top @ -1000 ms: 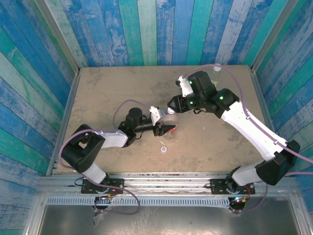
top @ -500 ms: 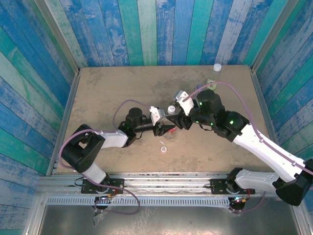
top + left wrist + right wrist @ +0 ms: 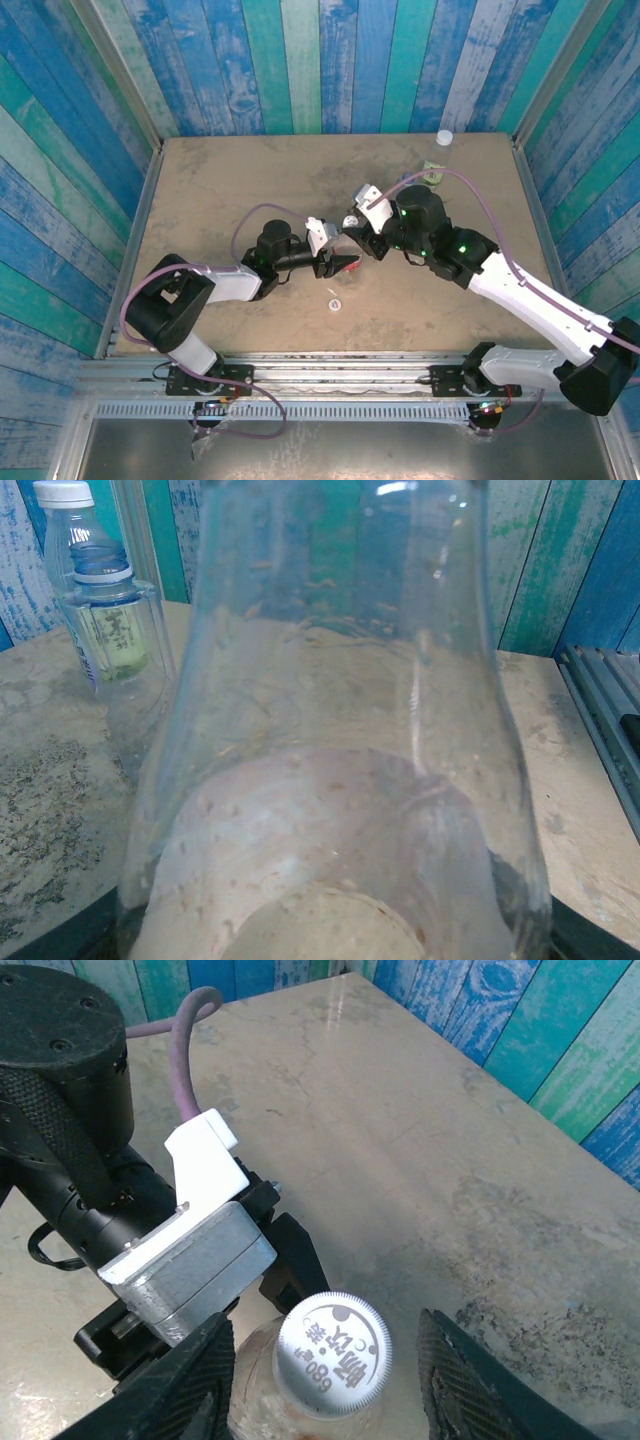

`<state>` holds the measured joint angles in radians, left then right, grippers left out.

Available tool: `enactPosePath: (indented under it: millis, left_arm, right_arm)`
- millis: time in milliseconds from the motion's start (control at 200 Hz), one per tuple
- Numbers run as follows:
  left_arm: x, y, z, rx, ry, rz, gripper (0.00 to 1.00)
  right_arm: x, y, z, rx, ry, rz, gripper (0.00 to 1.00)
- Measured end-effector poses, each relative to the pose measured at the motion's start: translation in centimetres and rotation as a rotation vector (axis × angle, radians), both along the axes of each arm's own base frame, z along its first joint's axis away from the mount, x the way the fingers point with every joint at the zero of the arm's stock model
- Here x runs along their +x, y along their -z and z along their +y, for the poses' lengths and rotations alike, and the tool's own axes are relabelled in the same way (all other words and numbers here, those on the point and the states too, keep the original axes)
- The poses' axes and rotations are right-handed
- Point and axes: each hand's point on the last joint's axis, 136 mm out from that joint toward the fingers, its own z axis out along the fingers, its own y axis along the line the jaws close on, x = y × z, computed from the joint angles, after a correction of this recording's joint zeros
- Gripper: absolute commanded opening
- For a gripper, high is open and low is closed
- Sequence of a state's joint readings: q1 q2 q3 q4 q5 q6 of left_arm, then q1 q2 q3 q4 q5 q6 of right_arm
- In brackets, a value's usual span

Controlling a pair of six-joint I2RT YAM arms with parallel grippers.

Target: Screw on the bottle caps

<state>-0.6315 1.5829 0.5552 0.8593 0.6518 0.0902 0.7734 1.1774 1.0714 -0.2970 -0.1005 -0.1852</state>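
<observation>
Right tool [image 3: 325, 1368] stands open astride the cap [image 3: 333, 1352]; left tool [image 3: 341, 263] grips bottle [image 3: 330, 730].

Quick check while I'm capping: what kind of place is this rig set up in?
Probably a staged test booth, not a real kitchen: a tan tabletop boxed in by blue-green plank-patterned walls, with an aluminium rail along the near edge.

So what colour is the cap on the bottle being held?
The cap is white with grey print on top, clearest in the right wrist view.
</observation>
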Motion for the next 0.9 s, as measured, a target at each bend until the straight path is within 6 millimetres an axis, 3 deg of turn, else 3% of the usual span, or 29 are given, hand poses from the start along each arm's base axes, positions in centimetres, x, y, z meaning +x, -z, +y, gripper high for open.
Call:
enactPosePath:
  millis: [461, 897]
  left_arm:
    - [0.0, 0.0, 0.0, 0.000, 0.000, 0.000, 0.65]
    - [0.2, 0.0, 0.1, 0.001, -0.011, 0.001, 0.65]
  right_arm:
    - [0.5, 0.6, 0.1, -0.003, 0.015, 0.017, 0.28]
    - [1.1, 0.5, 0.2, -0.024, 0.055, 0.099, 0.27]
